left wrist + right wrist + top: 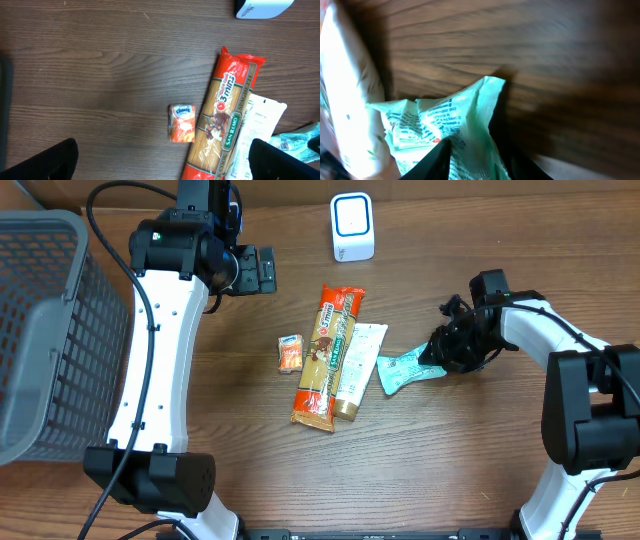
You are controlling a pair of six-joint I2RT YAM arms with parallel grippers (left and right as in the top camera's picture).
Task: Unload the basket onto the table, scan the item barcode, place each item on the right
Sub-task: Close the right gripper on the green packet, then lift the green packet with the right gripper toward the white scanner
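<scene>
A crumpled green packet [405,370] lies on the wooden table, right of the other items. My right gripper [440,355] is down at its right end. In the right wrist view the green packet [435,125] bunches up between the two dark fingers of the right gripper [475,160], which press on it from both sides. The white and blue scanner [352,226] stands at the back of the table. My left gripper [255,270] hangs open high over the back left. In its wrist view the left gripper [162,165] holds nothing.
An orange spaghetti pack [328,358] and a white packet [358,370] lie side by side mid-table. A small orange tissue pack [290,353] sits to their left. A grey mesh basket [40,330] stands at the far left.
</scene>
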